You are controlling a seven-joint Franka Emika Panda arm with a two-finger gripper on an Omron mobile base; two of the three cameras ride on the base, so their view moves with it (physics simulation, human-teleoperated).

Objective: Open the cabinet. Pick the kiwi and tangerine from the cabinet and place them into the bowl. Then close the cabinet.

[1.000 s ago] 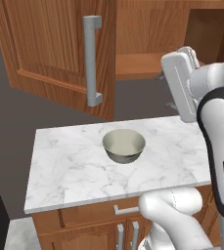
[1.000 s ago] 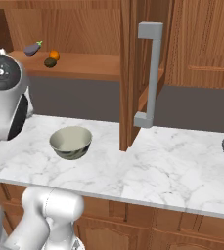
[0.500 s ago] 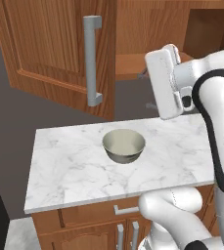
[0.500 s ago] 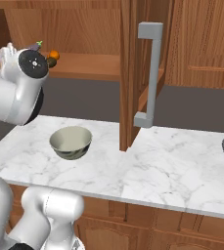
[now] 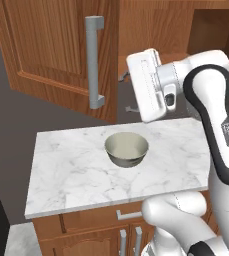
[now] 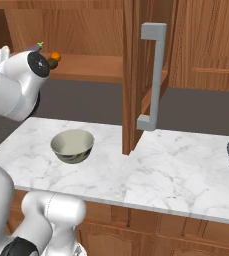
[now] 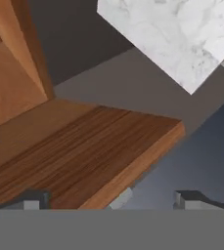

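- While both doors of the cabinet (image 5: 61, 50) stand swung open, its left door hangs out over the left end of the counter (image 5: 71, 175), the long grey handle (image 5: 93, 62) facing the room.
- Right of that door, the bowl (image 5: 127, 148) sits upright on the marble, near the middle of the slab (its pale inside holds nothing).
- Above and behind the bowl, the gripper (image 7: 108, 200) is raised to the height of the cabinet's floor board, fingers spread wide with nothing between them; the hand view looks across the inner face of the open left door.
- From the right base view, the tangerine (image 6: 56, 57) rests on the cabinet's bottom board, just past the arm's round joint.
- Touching it is a dark fruit, likely the kiwi (image 6: 51, 63), only its left edge hidden by the arm.
- Farther right, the right door (image 6: 141, 75) juts edge-on over the counter.
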